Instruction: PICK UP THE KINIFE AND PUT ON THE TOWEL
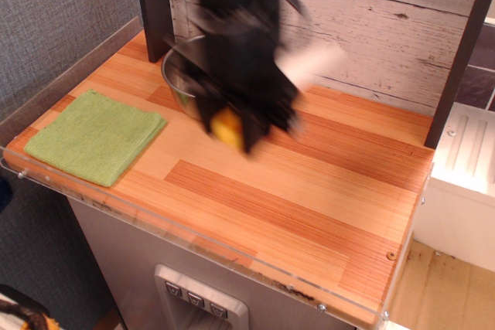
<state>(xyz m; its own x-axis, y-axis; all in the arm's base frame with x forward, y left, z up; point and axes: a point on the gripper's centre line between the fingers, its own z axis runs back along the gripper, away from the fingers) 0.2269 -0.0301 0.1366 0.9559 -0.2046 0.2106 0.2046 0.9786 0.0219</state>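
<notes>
My gripper (230, 130) is blurred by motion above the middle of the wooden table, to the right of the towel. It is shut on the knife: the yellow-orange handle (227, 127) shows between the fingers and the whitish blade (313, 61) sticks out behind to the upper right. The knife is held off the table. The green towel (94, 136) lies folded flat at the table's left front corner, with nothing on it.
A steel bowl (176, 75) stands at the back of the table, mostly hidden behind the arm. A dark post (153, 5) rises at the back left. A clear plastic strip (193, 237) edges the table's front.
</notes>
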